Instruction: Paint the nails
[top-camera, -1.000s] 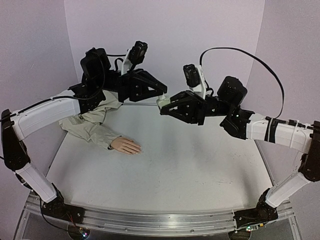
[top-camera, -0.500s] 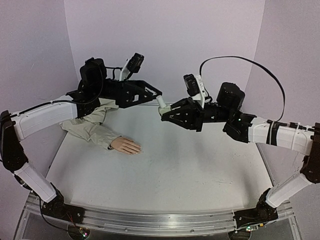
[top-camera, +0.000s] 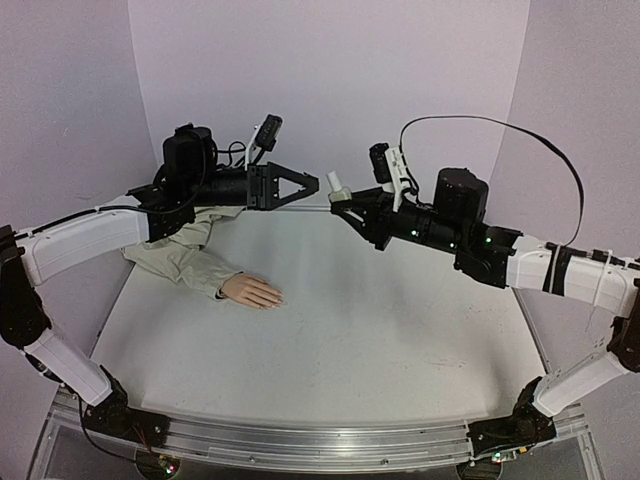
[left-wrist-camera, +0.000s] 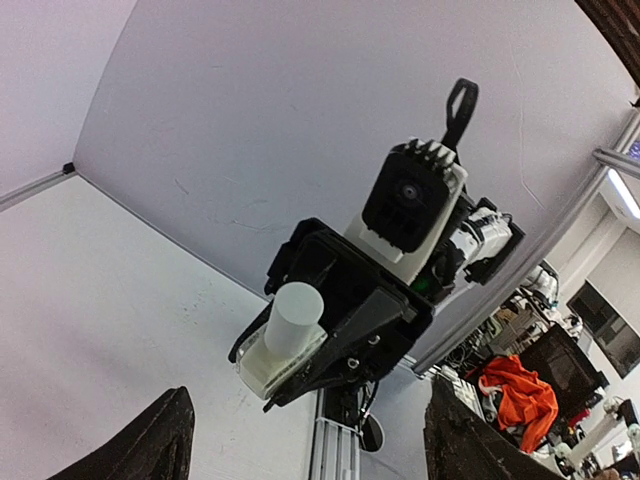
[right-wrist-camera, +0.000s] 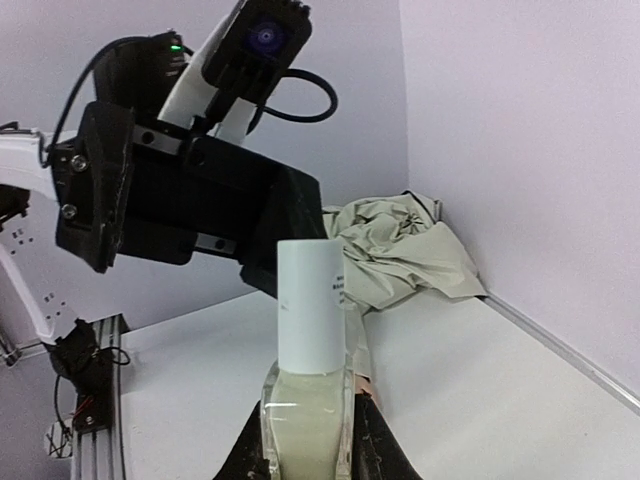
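**Figure: both arms raised above the far part of the table, overhead and wrist views.**

**State.** The left gripper (top-camera: 305, 187) stands spread, with nothing between its 2 fingers (left-wrist-camera: 150, 445). It points at the small white bottle (top-camera: 336, 187) but is apart from it. The right gripper (top-camera: 345, 203) pinches the bottle's clear lower body, which holds pale polish. The white cap (right-wrist-camera: 308, 305) stands free above the jaws and is on the bottle. The mannequin hand (top-camera: 252, 291) lies palm down on the table (top-camera: 380, 340), well below and to the left of both grippers. The nails (top-camera: 276, 298) sit at its fingertips, which point toward the table's middle. A beige sleeve (top-camera: 180, 255) trails away behind it.

**Hazards (judged).**
- The cap is not yet gripped. An off-centre closure by the left gripper could lever the bottle sideways out of the right gripper's narrow pinch and drop it onto the table.
- Twisting against a grip on smooth glass could turn the whole bottle instead of the cap.
- Once the bottle is open, any tilt could spill polish.
- The mannequin hand lies loose, so a brush pressed too hard could push it aside or smear skin and sleeve.

**Counts.** 2 arms, 2 grippers, 1 bottle, 1 cap, 1 mannequin hand, 1 sleeve. The nails are too small to count.
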